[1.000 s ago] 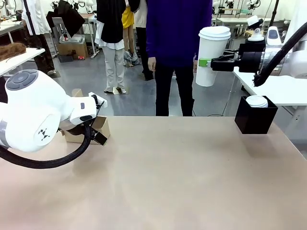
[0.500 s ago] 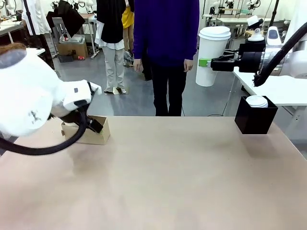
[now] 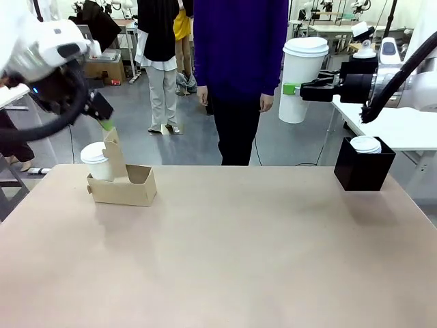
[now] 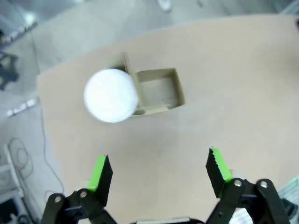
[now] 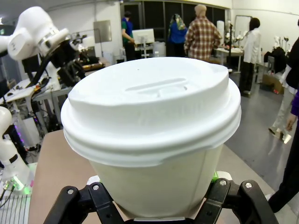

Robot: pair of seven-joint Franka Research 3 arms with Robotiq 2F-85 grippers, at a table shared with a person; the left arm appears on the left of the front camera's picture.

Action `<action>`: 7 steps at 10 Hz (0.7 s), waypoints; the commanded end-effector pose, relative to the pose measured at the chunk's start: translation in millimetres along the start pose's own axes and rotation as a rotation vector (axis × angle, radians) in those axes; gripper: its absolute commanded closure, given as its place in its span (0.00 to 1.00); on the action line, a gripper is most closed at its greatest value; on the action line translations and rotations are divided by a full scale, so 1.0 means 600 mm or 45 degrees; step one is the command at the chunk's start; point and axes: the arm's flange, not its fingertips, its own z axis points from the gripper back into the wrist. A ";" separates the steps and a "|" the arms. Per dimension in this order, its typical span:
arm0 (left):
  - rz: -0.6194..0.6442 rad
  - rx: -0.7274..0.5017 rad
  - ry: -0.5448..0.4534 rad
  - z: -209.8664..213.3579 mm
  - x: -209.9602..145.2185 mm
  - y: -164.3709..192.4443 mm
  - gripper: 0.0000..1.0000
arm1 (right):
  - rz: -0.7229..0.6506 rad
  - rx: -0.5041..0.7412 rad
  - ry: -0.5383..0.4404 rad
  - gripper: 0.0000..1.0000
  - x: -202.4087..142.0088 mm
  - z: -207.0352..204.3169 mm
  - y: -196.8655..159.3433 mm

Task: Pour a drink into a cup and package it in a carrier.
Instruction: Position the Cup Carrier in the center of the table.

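At the frame's left on the worktop (image 3: 225, 253), the carrier (image 3: 130, 190) holds a lidded white cup (image 3: 95, 158) in its left well; above it the left pincer (image 4: 159, 158) gapes empty. Upper right, the right pincer (image 3: 292, 89) clamps a tall white cup (image 3: 304, 75) aloft

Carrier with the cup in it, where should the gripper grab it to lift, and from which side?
Probably the upright centre handle of the carrier, pinched near its top from straight above: it is a thin flat panel rising higher than the lid of the cup beside it.
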 end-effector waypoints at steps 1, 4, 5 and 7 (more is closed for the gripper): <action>0.125 0.026 0.118 -0.037 0.062 0.022 0.00 | 0.023 0.011 -0.012 0.19 0.005 -0.002 0.001; 0.213 0.038 0.232 -0.110 0.122 0.030 0.00 | 0.023 0.011 -0.012 0.19 0.005 -0.002 0.001; 0.245 0.049 0.224 -0.132 0.133 0.030 0.00 | 0.023 0.011 -0.012 0.19 0.005 -0.002 0.001; 0.201 0.011 0.216 -0.137 0.110 0.039 0.00 | 0.023 0.011 -0.012 0.19 0.005 -0.002 0.001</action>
